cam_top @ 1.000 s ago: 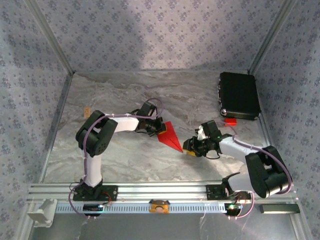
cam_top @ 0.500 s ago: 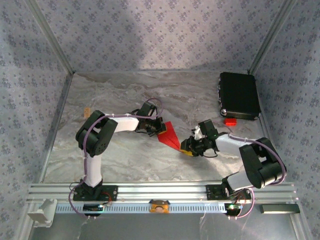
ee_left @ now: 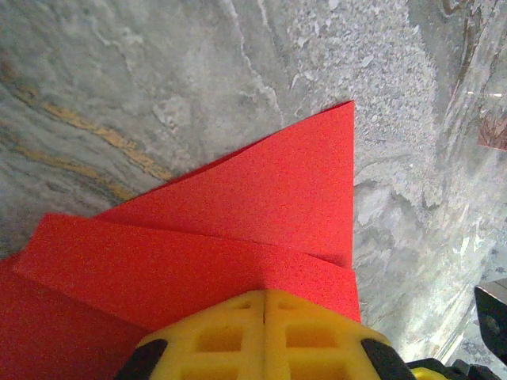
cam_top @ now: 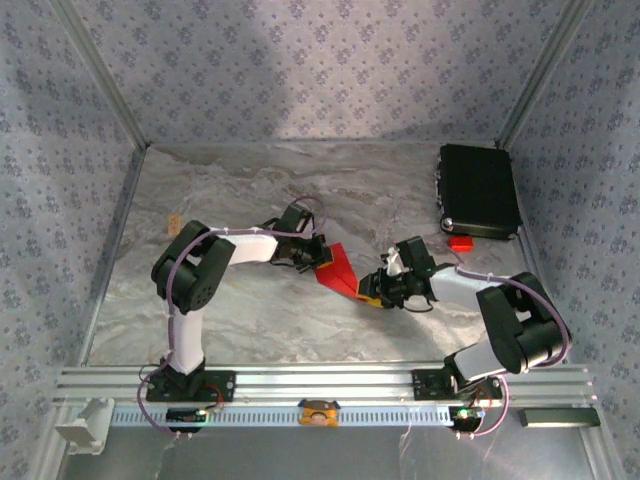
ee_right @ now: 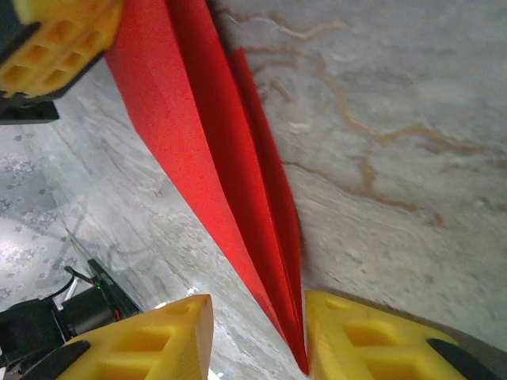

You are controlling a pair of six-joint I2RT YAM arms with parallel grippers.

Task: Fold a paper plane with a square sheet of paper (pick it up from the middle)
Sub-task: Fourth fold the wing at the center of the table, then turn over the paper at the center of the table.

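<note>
The square sheet of paper, folded into a slim red paper plane (cam_top: 338,268), lies on the marble table between the two arms. My left gripper (cam_top: 319,263) is shut on its wide rear end, and the layered folds (ee_left: 261,214) spread out beyond the closed yellow fingers (ee_left: 238,332). My right gripper (cam_top: 372,292) stands open around the sharp point. In the right wrist view the red dart (ee_right: 206,158) runs down between the jaws (ee_right: 257,307). Its tip rests against the right-hand finger (ee_right: 356,332), with a gap to the other finger. The left gripper (ee_right: 55,39) shows at the upper left.
A black case (cam_top: 478,190) lies at the back right, with a small chunky red piece (cam_top: 460,242) just in front of it. A small tan scrap (cam_top: 173,221) sits near the left wall. The aluminium rail (cam_top: 320,385) runs along the near edge.
My right gripper has moved left onto the plane's point, so the tip now lies between its fingers, and its jaws have narrowed a little. The left gripper has stayed put.
</note>
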